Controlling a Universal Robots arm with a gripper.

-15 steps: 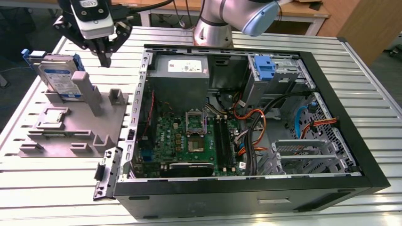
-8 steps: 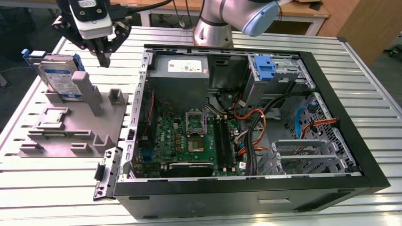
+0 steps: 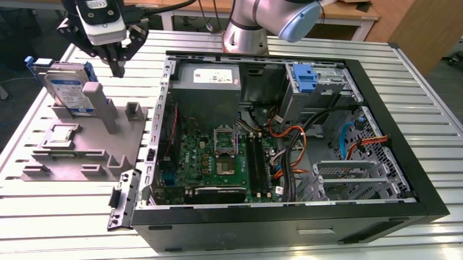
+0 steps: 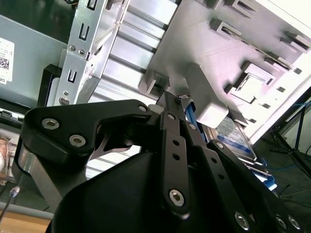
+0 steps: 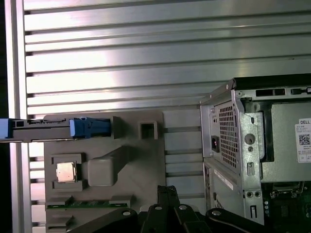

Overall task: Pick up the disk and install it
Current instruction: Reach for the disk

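Observation:
The disk [image 3: 69, 89] stands on edge in a slot of the grey fixture [image 3: 79, 146], at the exterior view's left; it is silver-grey with a white-and-blue label and blue rails. In the first wrist view the disk [image 5: 48, 129] is seen edge-on, blue rail toward the fixture's middle. Part of the label of the disk [image 4: 239, 140] peeks past the fingers in the second wrist view. My gripper [image 3: 117, 69] hangs above the table just to the right of the disk and behind the fixture, apart from it. Its black fingers [image 5: 167, 194] are shut together with nothing between them.
The open computer case [image 3: 405, 179] lies at the right with motherboard [image 3: 217, 157], cables and a drive cage bearing an upright blue latch [image 3: 307, 78]. A small square chip [image 5: 65, 172] and grey posts [image 3: 101, 105] sit on the fixture. Slatted metal table [image 5: 121, 63] lies all around.

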